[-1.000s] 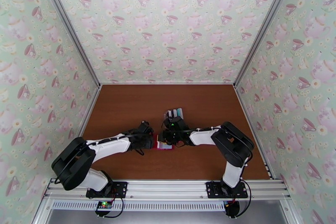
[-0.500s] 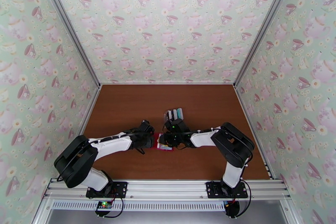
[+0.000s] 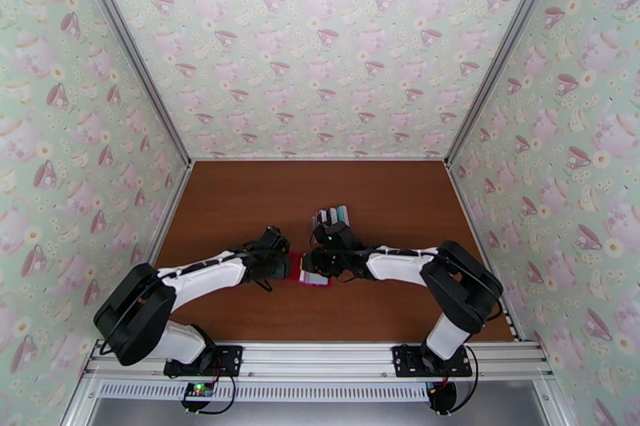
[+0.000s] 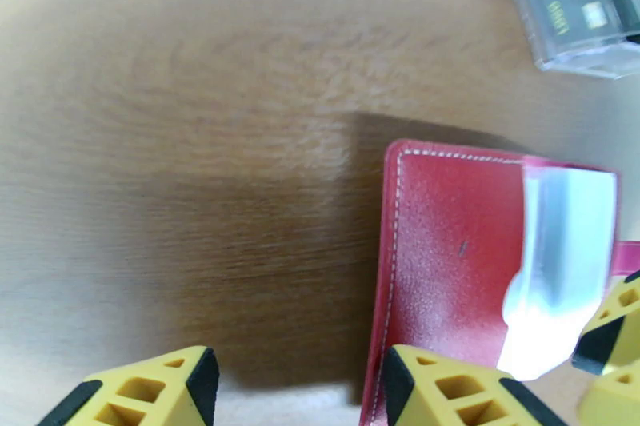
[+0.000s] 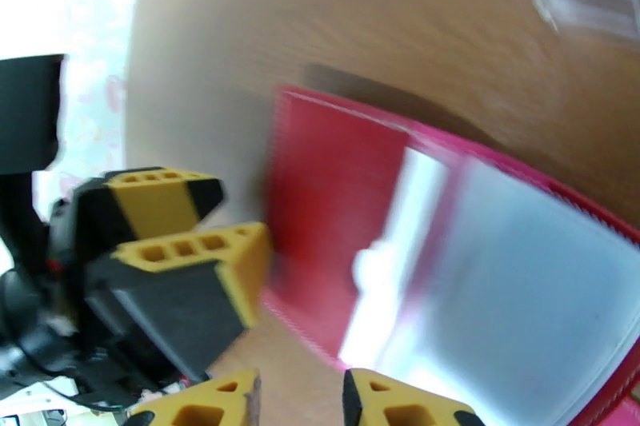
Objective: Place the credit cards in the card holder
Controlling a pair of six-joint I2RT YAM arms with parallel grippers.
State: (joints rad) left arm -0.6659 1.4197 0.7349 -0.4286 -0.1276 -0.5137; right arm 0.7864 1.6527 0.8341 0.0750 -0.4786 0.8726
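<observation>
Gaping empty left claw (image 4: 296,384) at card holder (image 4: 448,252); right claw (image 5: 300,400) slightly apart, empty.

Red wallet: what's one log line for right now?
red wallet: open | pale card: on its inside | left hand: open, finger at wallet's edge | right hand: slightly open by card

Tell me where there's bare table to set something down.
Crowded: the middle, where left claw and right claw meet at the red leather wallet, clear plastic card stand just behind. Bare brown wooden table: the far strip from stand to back wall, both far corners, the near strip before the wallet.
</observation>
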